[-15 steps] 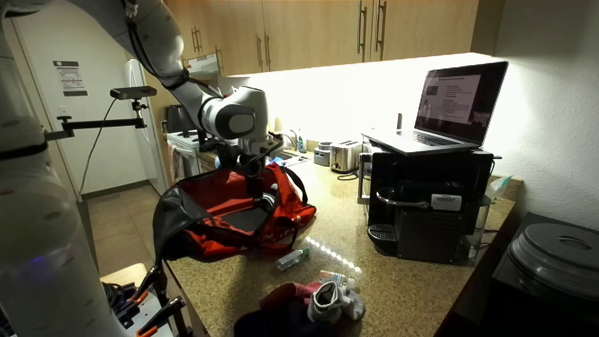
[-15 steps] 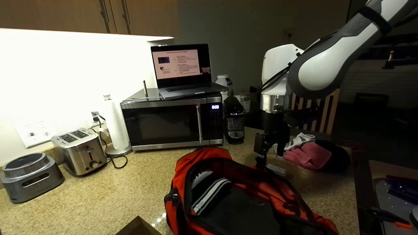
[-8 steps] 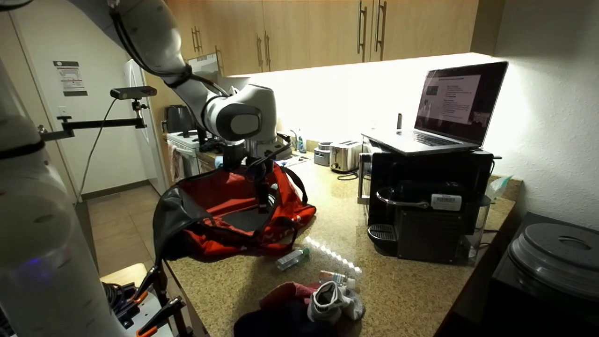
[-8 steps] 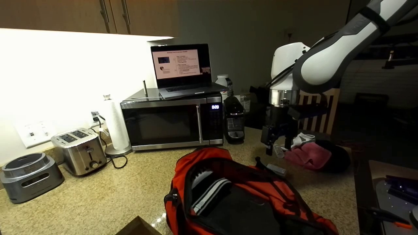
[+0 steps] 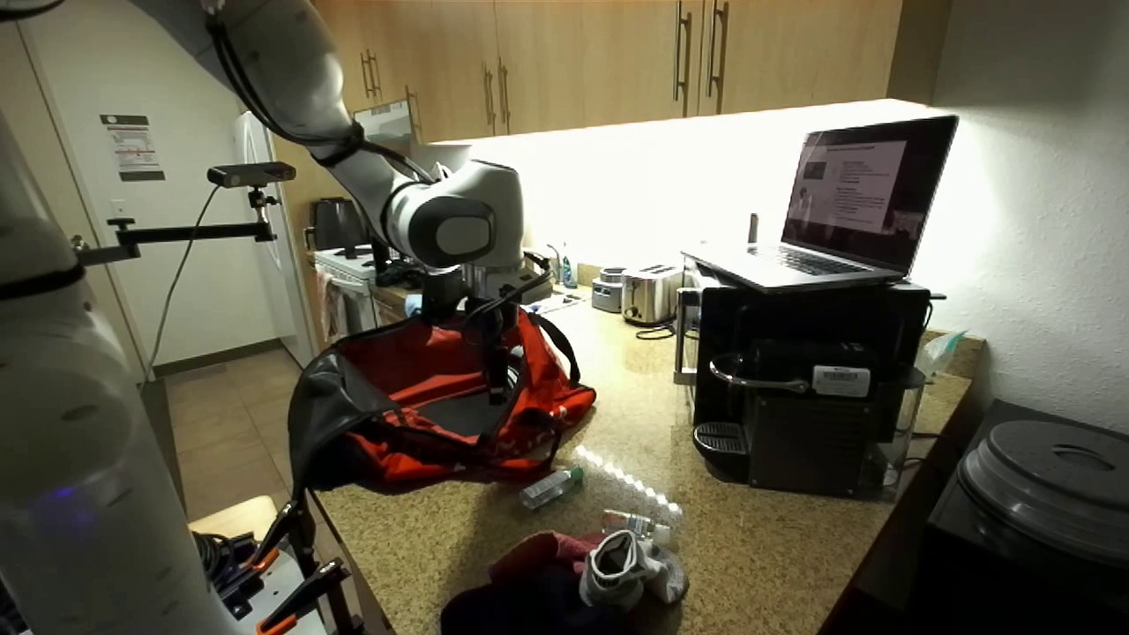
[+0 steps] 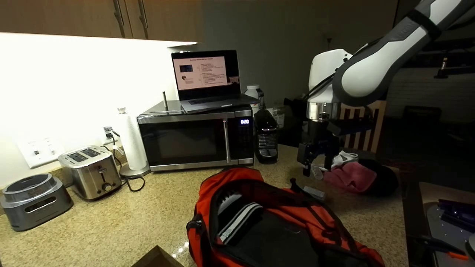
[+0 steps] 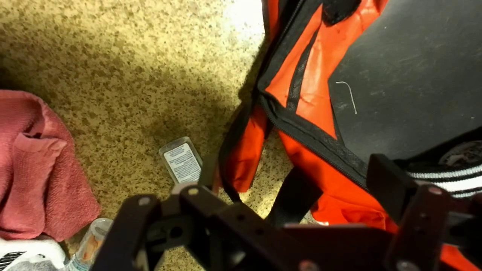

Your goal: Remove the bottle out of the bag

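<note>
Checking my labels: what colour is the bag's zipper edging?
Black; the zipper edging shows best in the wrist view.

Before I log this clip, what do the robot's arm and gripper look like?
The arm is white and rounded with dark grey covers; black cables run along it and a black strap wraps it. Past a silvery metal ring comes the black gripper, with two fingers on dark linkages showing screw heads.
</note>
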